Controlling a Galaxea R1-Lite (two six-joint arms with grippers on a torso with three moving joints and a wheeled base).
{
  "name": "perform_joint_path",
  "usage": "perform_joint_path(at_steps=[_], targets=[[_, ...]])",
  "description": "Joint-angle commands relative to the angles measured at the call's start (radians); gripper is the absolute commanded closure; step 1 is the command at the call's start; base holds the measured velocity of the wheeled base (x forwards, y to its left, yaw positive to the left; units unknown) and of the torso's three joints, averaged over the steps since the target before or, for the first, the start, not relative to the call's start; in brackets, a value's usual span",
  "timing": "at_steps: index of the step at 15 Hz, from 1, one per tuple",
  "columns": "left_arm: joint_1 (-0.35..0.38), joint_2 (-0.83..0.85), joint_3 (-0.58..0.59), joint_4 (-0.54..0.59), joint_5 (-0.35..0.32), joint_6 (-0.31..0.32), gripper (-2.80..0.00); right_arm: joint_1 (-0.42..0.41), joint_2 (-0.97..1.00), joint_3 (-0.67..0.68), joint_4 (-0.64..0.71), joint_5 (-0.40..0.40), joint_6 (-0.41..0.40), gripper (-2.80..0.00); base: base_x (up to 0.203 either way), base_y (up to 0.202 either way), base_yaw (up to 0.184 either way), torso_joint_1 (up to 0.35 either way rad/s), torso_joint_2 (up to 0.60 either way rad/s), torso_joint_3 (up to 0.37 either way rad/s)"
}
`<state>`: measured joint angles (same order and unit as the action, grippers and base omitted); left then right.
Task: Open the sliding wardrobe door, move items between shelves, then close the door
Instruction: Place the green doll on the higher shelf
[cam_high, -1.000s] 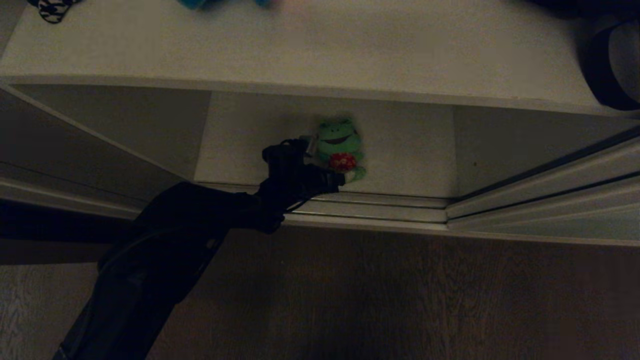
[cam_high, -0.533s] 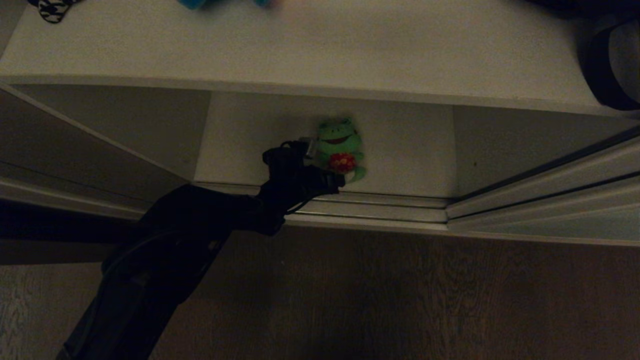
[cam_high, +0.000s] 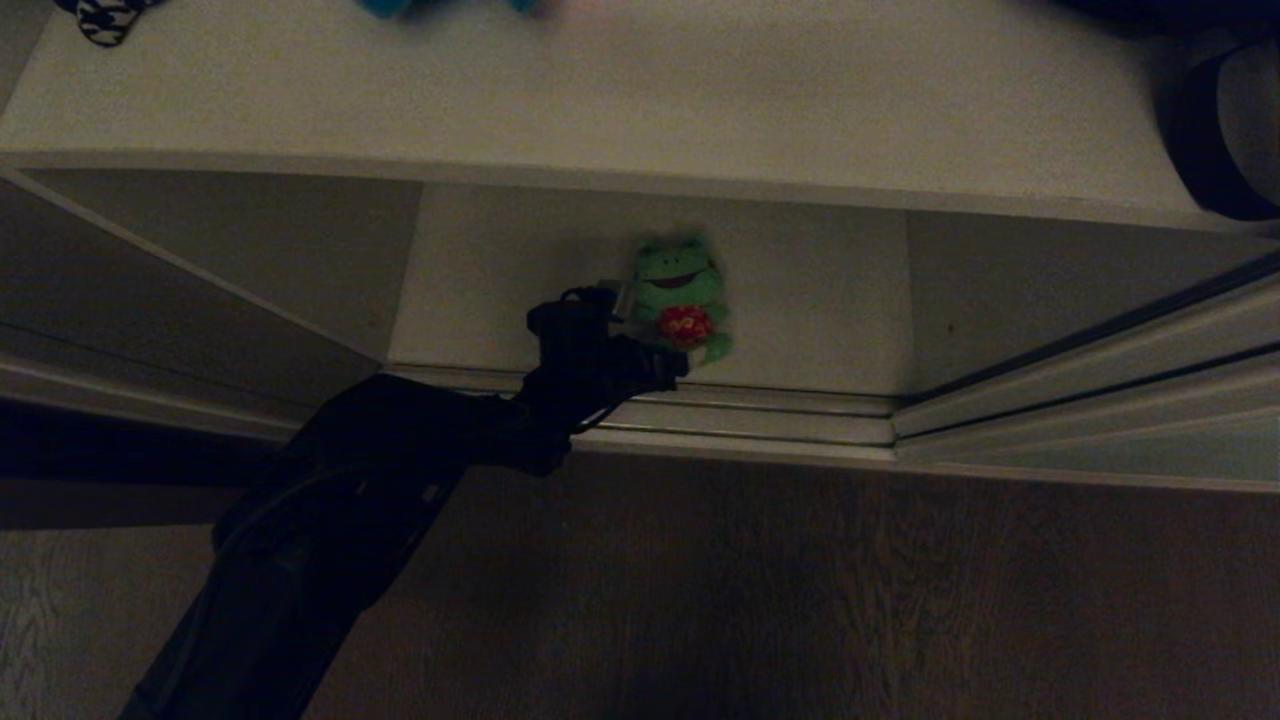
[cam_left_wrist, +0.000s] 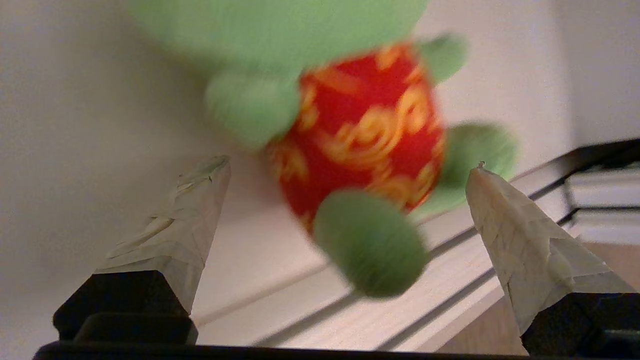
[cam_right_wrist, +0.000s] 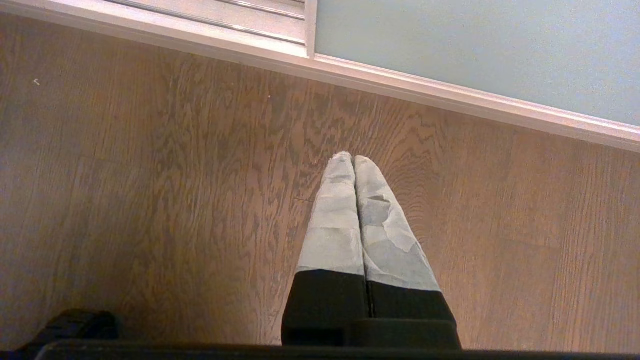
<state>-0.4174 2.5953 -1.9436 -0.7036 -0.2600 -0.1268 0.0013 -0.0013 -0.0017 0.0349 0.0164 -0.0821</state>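
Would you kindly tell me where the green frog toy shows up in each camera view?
Head view: green frog toy centre, on the lower shelf, beside the left hand.
Left wrist view: toy fills upper centre.
Right wrist view: not in it.
Shared landmark: the door rail.

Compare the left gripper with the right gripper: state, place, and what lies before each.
The left gripper has its jaws wide apart; the right gripper has them pressed together. The left reaches into the wardrobe at the bottom shelf; the right hangs over the wooden floor outside. The left has the green frog toy between its tips, not gripped; the right has nothing. Both have pale taped fingertips.
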Motion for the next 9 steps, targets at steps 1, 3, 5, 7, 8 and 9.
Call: perform_joint_path(at_steps=[1, 3, 5, 7, 8, 9], targets=[[0.0, -0.003, 0.0, 0.01, -0.002, -0.004, -2.8, 0.0, -0.002, 0.0, 0.0, 0.0, -0.001, 0.0, 0.0, 0.0, 0.0, 0.0, 0.0, 0.0], [0.002, -0.004, 0.0, 0.015, -0.007, -0.011, 0.0, 0.0, 0.0, 0.0, 0.0, 0.0, -0.001, 0.0, 0.0, 0.0, 0.0, 0.0, 0.0, 0.0], [0.003, -0.004, -0.001, 0.012, -0.008, -0.013, 0.0, 0.0, -0.001, 0.0, 0.0, 0.0, -0.001, 0.0, 0.0, 0.0, 0.0, 0.0, 0.0, 0.0], [0.003, -0.003, -0.001, 0.001, -0.007, -0.011, 0.0, 0.0, -0.001, 0.0, 0.0, 0.0, -0.001, 0.0, 0.0, 0.0, 0.0, 0.0, 0.0, 0.0], [0.003, -0.003, -0.001, 0.001, -0.007, -0.011, 0.0, 0.0, 0.0, 0.0, 0.0, 0.0, -0.001, 0.0, 0.0, 0.0, 0.0, 0.0, 0.0, 0.0], [0.003, -0.003, -0.003, 0.001, -0.007, -0.011, 0.0, 0.0, 0.0, 0.0, 0.0, 0.0, -0.001, 0.0, 0.0, 0.0, 0.0, 0.0, 0.0, 0.0]])
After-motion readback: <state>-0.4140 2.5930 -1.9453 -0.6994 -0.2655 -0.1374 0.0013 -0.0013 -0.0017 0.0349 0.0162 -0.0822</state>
